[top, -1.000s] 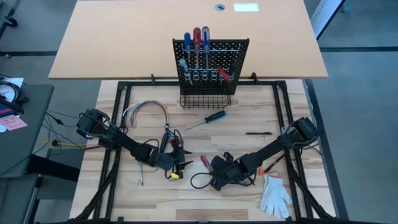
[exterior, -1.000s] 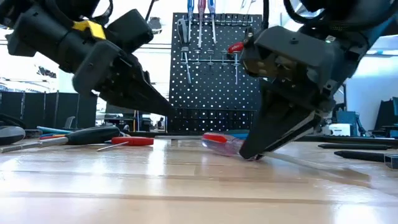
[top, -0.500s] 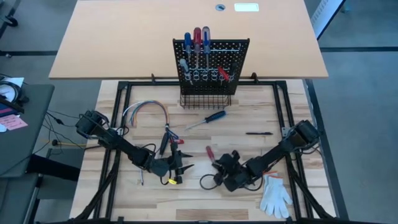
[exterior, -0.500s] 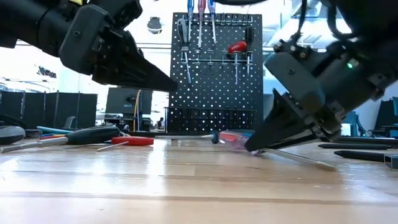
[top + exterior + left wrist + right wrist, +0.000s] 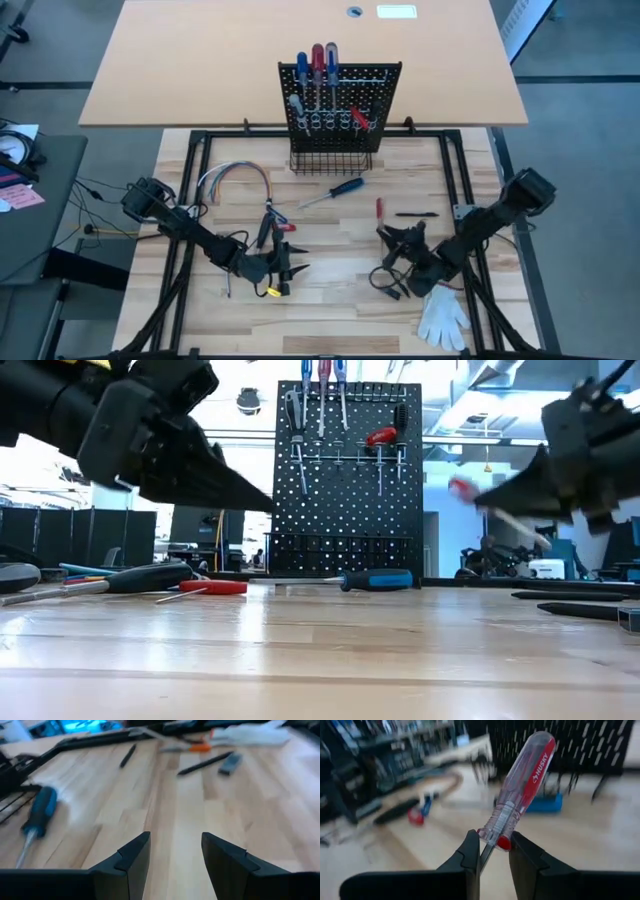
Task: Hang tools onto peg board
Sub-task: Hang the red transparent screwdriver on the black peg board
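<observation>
High view. Pale planked wooden worktop (image 5: 200, 300) on a black tube frame. At upper centre, upright black perforated peg board (image 5: 340, 100) with a wire basket (image 5: 330, 160) at its foot, blue and red handled screwdrivers already hung on it. Just below the basket, a blue-handled screwdriver (image 5: 340, 188) lying flat. Left of centre, a loop of coloured wires (image 5: 235, 178). Lower right, a limp white glove (image 5: 441, 315). Left hand (image 5: 287, 270) low and left of centre, fingers parted, holding nothing. Right hand (image 5: 392, 232) right of centre, clenched on a red-handled screwdriver (image 5: 379, 208), with a thin black tool (image 5: 415, 214) lying just beside it.

Low view. Smooth, glossy plank surface across the lower half. Peg board at centre, dotted with holes, with the blue-handled screwdriver at its base. At left edge, a dark-handled tool (image 5: 150, 575) and a small red one (image 5: 212, 586) flat on the wood. Red-handled screwdriver blurred at right, raised off the worktop.

Left wrist view. Two dark angular fingers (image 5: 132, 860) spread apart over bare wood, empty.

Right wrist view. Clear plastic handle with a red stripe, tilted up toward the upper right, steel shaft pinched between dark fingers (image 5: 470, 855), peg board behind.
</observation>
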Controlling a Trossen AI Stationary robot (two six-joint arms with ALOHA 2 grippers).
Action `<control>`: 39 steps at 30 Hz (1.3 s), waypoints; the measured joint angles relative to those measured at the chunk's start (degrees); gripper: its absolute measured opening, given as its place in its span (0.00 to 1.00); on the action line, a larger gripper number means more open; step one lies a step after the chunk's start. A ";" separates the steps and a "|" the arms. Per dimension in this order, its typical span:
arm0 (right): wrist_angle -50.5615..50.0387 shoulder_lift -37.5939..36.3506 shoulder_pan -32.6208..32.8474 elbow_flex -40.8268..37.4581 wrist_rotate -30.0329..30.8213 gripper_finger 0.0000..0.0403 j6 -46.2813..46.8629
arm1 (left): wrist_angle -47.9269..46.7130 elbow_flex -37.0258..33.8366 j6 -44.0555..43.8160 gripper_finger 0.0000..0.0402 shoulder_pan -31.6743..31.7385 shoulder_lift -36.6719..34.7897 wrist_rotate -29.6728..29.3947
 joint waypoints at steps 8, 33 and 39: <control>34.37 -0.02 -6.92 0.49 -13.94 0.17 -47.94 | 17.81 1.54 6.92 0.43 6.53 7.17 15.49; 69.98 -2.25 -22.06 1.02 -47.09 0.17 -85.61 | 22.00 19.40 14.35 0.43 26.66 12.00 32.30; 67.48 -2.27 -22.85 1.01 -47.09 0.17 -86.89 | 21.25 20.24 13.14 0.43 28.54 12.00 41.09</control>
